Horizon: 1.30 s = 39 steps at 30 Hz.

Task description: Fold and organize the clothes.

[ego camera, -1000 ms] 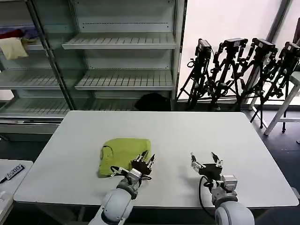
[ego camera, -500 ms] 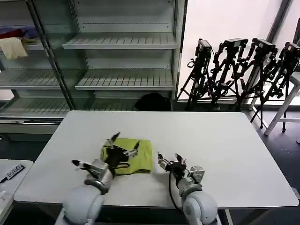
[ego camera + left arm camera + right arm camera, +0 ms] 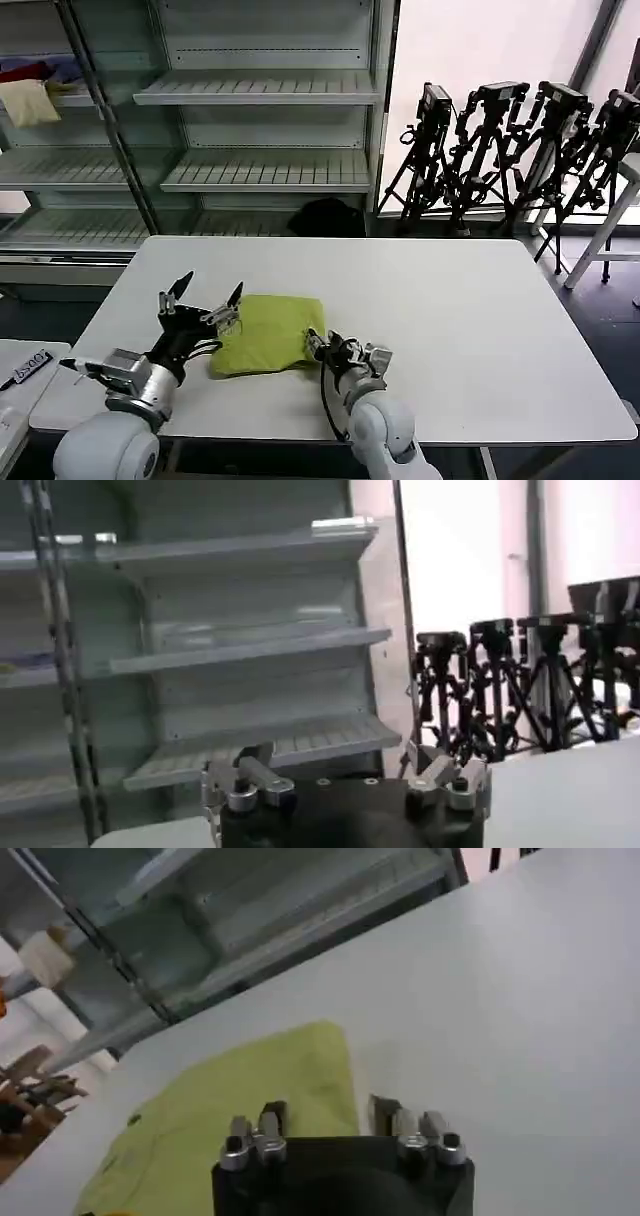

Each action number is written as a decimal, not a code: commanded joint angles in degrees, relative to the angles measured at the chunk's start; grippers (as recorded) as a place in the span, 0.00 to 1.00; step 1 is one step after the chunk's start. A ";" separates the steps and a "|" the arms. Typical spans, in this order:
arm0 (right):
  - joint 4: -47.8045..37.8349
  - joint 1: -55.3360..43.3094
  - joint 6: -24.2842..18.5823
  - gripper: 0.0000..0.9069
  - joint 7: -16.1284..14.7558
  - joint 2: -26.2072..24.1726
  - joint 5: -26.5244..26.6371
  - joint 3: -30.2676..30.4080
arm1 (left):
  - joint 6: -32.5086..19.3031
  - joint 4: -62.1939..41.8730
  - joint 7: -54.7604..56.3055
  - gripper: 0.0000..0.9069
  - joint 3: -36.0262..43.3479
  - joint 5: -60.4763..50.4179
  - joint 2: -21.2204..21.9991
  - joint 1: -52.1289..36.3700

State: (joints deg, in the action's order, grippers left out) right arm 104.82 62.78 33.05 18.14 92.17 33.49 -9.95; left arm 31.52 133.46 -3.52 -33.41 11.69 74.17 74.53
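The clothes are one lime yellow-green T-shirt (image 3: 272, 338), lying folded into a compact pad near the white table's (image 3: 450, 300) front edge. My left gripper (image 3: 208, 292) is raised just off the shirt's left edge, open, with nothing between its fingers. In the left wrist view that gripper (image 3: 342, 772) points toward the shelves. My right gripper (image 3: 325, 346) sits low at the shirt's right edge, closing. In the right wrist view the right gripper (image 3: 327, 1114) straddles that edge of the T-shirt (image 3: 230, 1123), one finger over the cloth and the other over bare table.
Metal shelving (image 3: 265, 170) stands behind the table, with a cream cloth (image 3: 28, 102) and a red cloth (image 3: 25, 72) on an upper left shelf. Black tripods (image 3: 510, 150) lean at the back right. A dark bag (image 3: 325, 215) lies on the floor. A second table (image 3: 25, 370) is at the left.
Both arms swung left. The left gripper went from the shirt's front right corner to its left edge and rose. The right gripper came from open table to the shirt's right edge.
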 commanded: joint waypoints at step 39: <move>11.00 8.63 0.36 1.00 -1.53 -13.36 0.94 -12.62 | -1.99 0.06 0.23 1.00 -0.08 -1.18 3.84 2.97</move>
State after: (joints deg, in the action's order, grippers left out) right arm 114.06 68.68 33.53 19.05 82.28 37.43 -19.09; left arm 29.69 134.21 -3.29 -35.01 11.35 77.75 77.79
